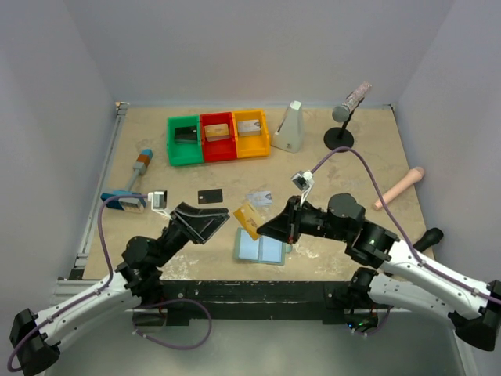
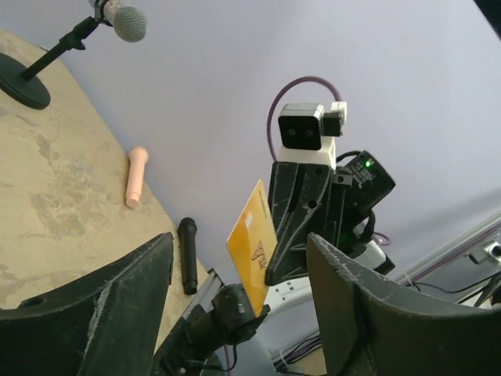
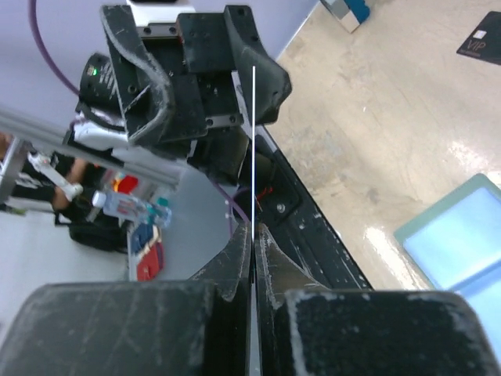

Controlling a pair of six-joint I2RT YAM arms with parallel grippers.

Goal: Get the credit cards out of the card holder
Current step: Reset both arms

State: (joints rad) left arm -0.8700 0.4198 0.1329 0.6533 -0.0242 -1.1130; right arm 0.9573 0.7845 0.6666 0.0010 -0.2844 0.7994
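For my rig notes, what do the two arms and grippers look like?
The left arm and right arm are white with black joints. The left gripper and right gripper are black, with scuffed wedge-shaped fingers. Each arm trails a purple cable and carries a small white wrist camera.

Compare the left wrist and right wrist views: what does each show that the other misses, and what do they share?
Only the left wrist view: the orange-gold card's printed face, a microphone on its stand, and a peach cylinder. Only the right wrist view: the card holder lying open and the black card beyond it. Both: the orange-gold card pinched in the shut right gripper, edge-on in the right wrist view, the open left gripper, and the beige table.
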